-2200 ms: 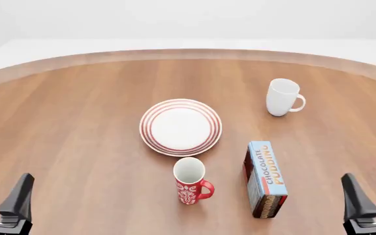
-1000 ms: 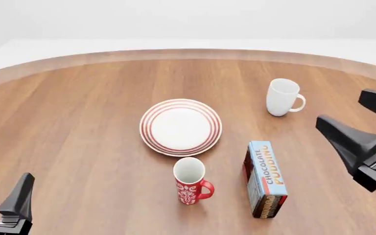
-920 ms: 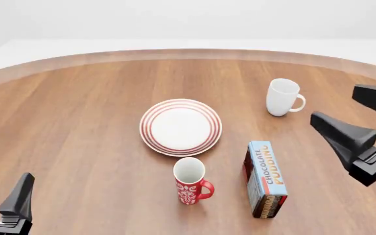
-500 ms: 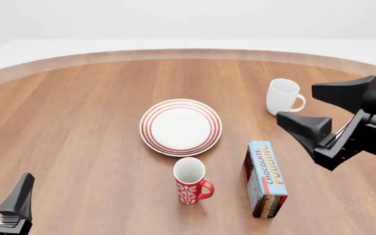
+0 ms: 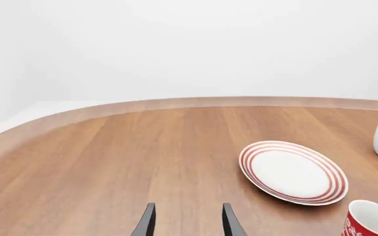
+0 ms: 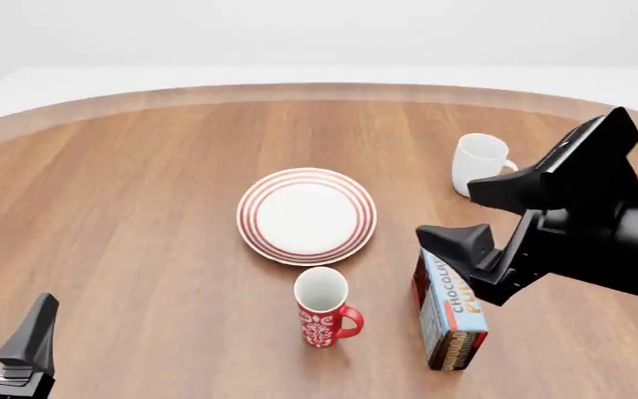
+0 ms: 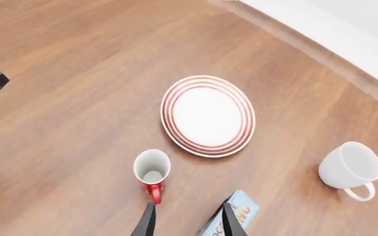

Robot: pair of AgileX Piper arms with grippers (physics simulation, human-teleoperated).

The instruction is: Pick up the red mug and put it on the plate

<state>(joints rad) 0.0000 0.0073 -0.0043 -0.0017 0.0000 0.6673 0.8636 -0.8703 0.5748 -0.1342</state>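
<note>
The red mug (image 6: 321,307) with white floral pattern stands upright near the table's front, handle to the right. It also shows in the right wrist view (image 7: 152,169) and at the edge of the left wrist view (image 5: 371,221). The red-ringed white plate (image 6: 306,215) lies just behind it, empty, and shows in both wrist views (image 7: 208,115) (image 5: 293,172). My right gripper (image 6: 445,209) is open and empty, held above the table to the mug's right, over the pudding box. My left gripper (image 6: 3,320) is open and empty at the front left corner, far from the mug.
A chocolate pudding box (image 6: 452,312) lies right of the red mug, partly under my right gripper. A plain white mug (image 6: 480,164) stands at the back right, partly hidden behind the right arm. The curved far table edge (image 6: 319,90) runs across the back.
</note>
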